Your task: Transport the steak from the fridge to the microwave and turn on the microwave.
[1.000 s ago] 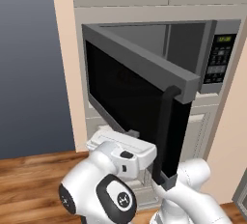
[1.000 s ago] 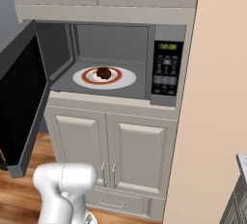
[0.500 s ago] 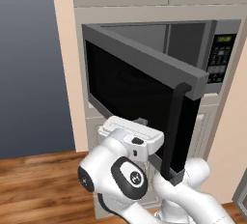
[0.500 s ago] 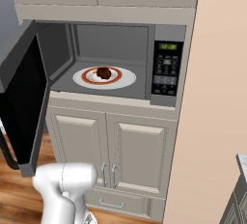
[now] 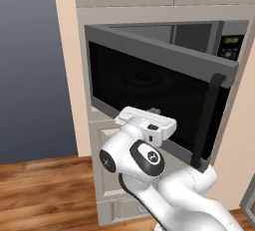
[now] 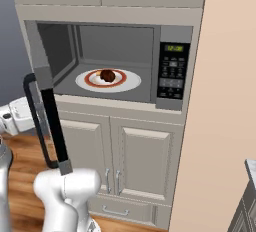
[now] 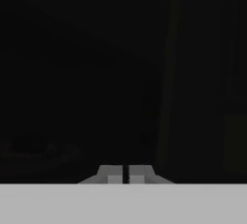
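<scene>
Steak point(image 6: 107, 75) dark reddish-brown rounded lump, on plate point(image 6: 131, 81) inside microwave point(image 6: 172, 71).

Home kitchen: built-in microwave point(image 6: 120, 66) in beige cabinet column point(image 6: 125, 161), panel doors above and below, wooden floor point(image 5: 45, 190).

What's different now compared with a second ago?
The microwave door has swung further toward closed, pushed by the gripper, shut against its dark glass. The arm moved forward against the door. The steak stays on its plate inside the microwave.
</scene>
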{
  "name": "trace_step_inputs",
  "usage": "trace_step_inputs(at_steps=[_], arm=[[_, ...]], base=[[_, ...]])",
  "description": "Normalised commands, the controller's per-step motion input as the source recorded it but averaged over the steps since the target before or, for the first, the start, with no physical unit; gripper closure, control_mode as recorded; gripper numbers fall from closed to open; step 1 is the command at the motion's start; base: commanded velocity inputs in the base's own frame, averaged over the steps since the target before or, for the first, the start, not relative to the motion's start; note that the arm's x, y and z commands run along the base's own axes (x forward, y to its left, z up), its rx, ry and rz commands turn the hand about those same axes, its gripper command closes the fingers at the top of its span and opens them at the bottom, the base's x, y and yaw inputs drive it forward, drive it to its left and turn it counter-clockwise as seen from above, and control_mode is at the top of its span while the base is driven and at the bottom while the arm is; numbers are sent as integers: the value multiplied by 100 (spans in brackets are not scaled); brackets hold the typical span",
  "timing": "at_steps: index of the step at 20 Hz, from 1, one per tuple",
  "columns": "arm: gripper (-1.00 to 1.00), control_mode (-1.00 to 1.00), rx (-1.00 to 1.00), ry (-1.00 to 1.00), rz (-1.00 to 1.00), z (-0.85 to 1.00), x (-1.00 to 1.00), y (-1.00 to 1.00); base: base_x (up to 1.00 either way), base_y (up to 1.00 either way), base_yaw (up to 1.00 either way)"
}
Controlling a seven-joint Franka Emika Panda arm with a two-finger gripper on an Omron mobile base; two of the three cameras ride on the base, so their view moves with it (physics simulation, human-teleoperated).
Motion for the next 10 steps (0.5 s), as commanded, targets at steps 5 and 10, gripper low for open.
trace_step_inputs(at_steps=[5, 10], arm=[[100, -100, 2, 0, 0, 1, 66, -28], [100, -100, 8, 0, 0, 8, 58, -20]], base=[[0, 0, 0], [0, 0, 0]])
